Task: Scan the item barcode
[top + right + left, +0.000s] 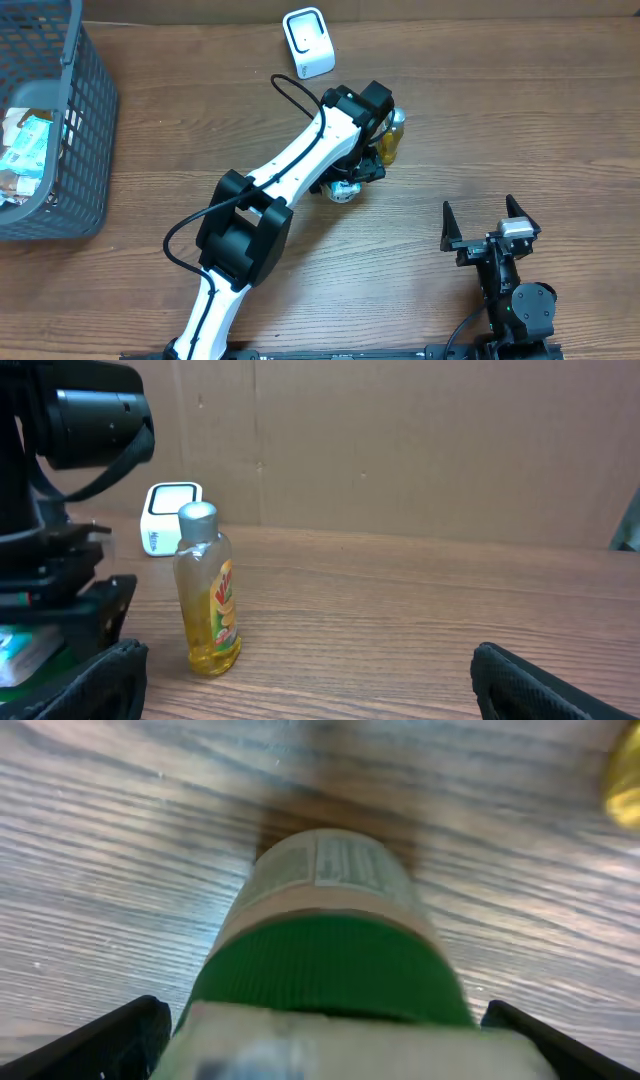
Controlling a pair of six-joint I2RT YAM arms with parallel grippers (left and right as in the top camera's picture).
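Observation:
The item is a small jar (pixel 330 890) with a green cap and a pale printed label. It lies on the wooden table, filling the left wrist view. My left gripper (pixel 320 1045) straddles its cap end, its black fingers (pixel 110 1040) spread with a slim gap on each side, so it stands open. From overhead the left gripper (pixel 350 180) covers most of the jar (pixel 343 191). The white barcode scanner (pixel 308 42) stands at the table's far edge. My right gripper (pixel 481 210) rests open and empty at the near right, and its wrist view (pixel 310 680) shows nothing between the fingers.
A yellow liquid bottle (pixel 392 140) with a silver cap stands upright just right of the left gripper, also seen from the right wrist (pixel 208 595). A grey mesh basket (pixel 60 120) holding several packets sits at the far left. A black cable loops near the left arm.

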